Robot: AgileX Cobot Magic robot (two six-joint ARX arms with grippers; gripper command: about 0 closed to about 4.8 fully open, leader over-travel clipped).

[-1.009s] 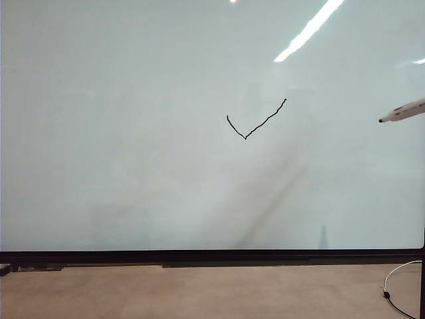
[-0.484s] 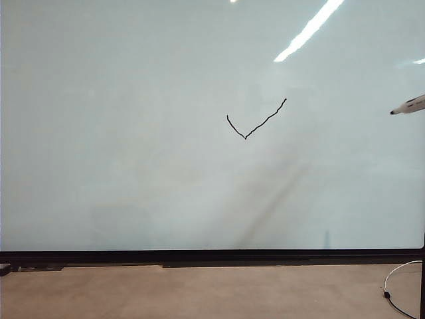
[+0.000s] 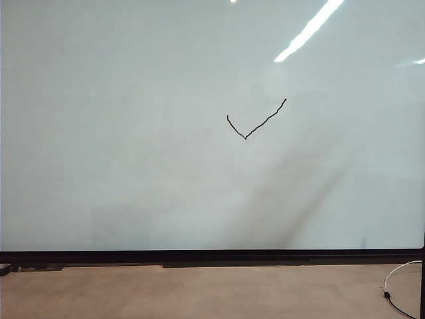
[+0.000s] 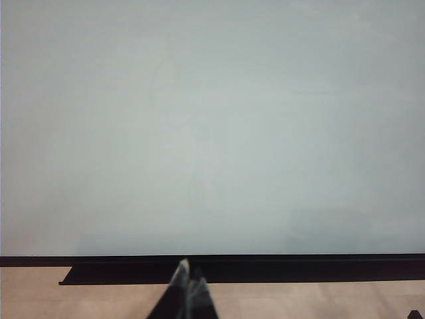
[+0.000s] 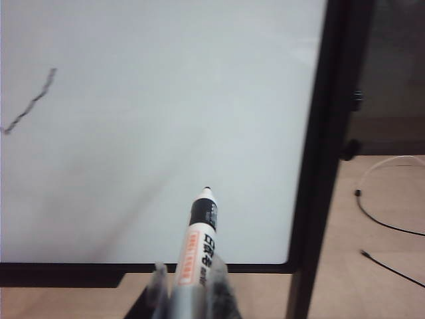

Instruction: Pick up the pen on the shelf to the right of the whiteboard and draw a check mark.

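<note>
Whiteboard [image 3: 133, 133]: glossy, pale, black frame along the bottom, ceiling light streak reflected.
Check mark [image 3: 255, 121]: drawn near the board's middle.
Floor [image 3: 199, 292]: tan, white cable [image 3: 398, 276] at right.
Right gripper [image 5: 189, 292]: clamped on the pen [image 5: 198, 232], tip off the board.
Left gripper [image 4: 188, 286]: fingers together, low before the board.

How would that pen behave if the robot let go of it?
The pen, clamped in the right gripper, looks slim and round, so it would probably roll. Its rigid barrel suggests stiff and light. The smooth casing may be slippery.
</note>
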